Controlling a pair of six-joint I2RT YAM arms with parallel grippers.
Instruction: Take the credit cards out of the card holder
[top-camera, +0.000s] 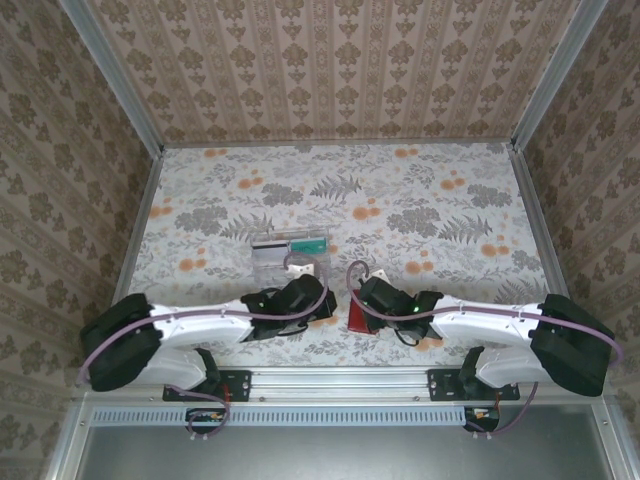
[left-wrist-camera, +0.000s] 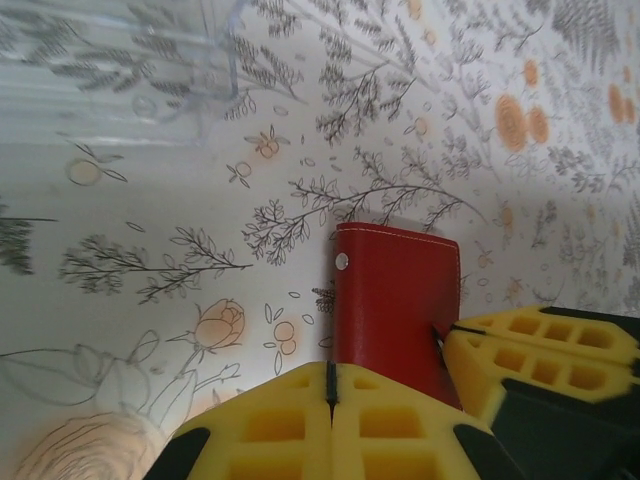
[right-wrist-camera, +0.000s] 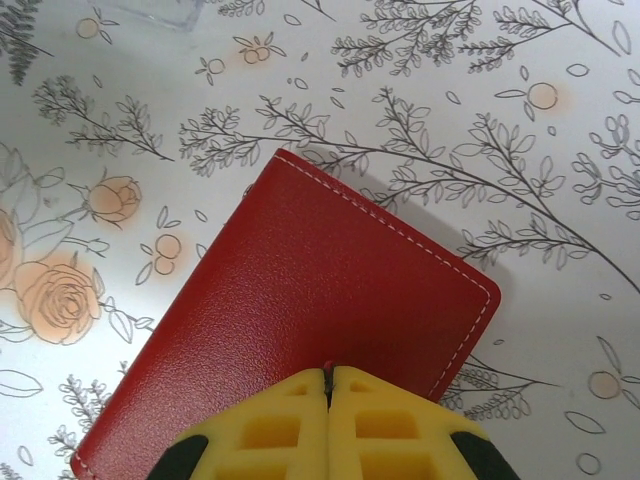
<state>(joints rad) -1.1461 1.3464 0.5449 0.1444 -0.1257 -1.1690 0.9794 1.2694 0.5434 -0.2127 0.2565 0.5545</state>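
Top external shows the floral-printed surface (top-camera: 420, 190), walled by patterned panels (top-camera: 330, 60) on its left, far and right edges. The small red stitched folding card holder (top-camera: 357, 320) lies close to the near edge, a little right of the middle. Both arms fold in toward it, the left hand (top-camera: 322, 306) just to its left and the right hand (top-camera: 356, 298) over it. Farther in, left of centre, sits a clear plastic tray (top-camera: 268, 270) with a green flat piece (top-camera: 306, 243) and a pale one (top-camera: 267, 244) inside; whether those are credit cards is too small to tell. Left wrist has the card holder (left-wrist-camera: 395, 300) folded shut, a snap stud (left-wrist-camera: 342, 262) at one corner, no card showing. The left hand (left-wrist-camera: 330, 395) has its yellow pads (left-wrist-camera: 280, 420) pressed together right at the holder's near corner, and I cannot tell whether the cover's edge is caught between them. The right hand (left-wrist-camera: 447, 338) reaches in from the side with its tips on the holder's long edge. Right wrist looks past the closed right hand (right-wrist-camera: 328, 385) onto the card holder (right-wrist-camera: 320, 290); the pads meet at its near edge, and the soft shadow along its far edge suggests it is pinched and tipped up off the surface. By my reading the step in hand is opening the holder, with no card drawn from it yet. The next move calls for one hand to steady it while the other peels the cover back. Room is tight between the two hands and the near edge and open toward the far corners, and the tray stands well apart.
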